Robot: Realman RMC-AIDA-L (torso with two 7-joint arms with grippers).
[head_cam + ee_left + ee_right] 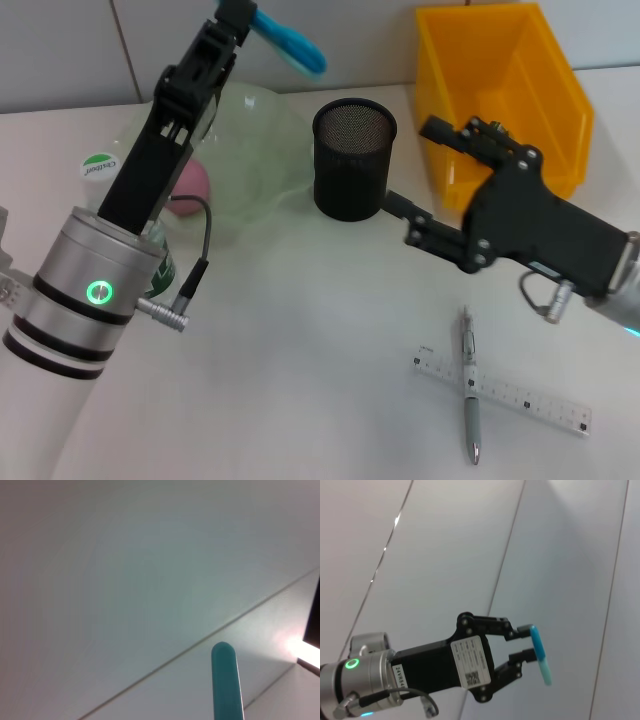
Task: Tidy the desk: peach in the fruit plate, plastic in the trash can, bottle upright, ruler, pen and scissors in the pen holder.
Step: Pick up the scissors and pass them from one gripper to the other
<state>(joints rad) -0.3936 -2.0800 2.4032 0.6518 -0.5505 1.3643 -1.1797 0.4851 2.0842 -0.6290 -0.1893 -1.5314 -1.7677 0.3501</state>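
Taking the black mesh pen holder as landmark: to its left, the left end effector is raised above the desk, clamped on the blue-handled scissors. The peach lies in the clear plate left of the holder. Just right of it hangs the right end effector, fingers spread wide. The yellow bin stands to the right, and nearer the robot the pen lies crossed over the ruler.

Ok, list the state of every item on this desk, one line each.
left end effector: raised, shut on blue item
blue item: held in the air
right end effector: open, holding nothing, beside pen holder
pen holder: upright
peach: in fruit plate
pen: lying across ruler
ruler: flat on desk
bottle: mostly hidden by left arm, pose unclear
yellow bin: upright, open top
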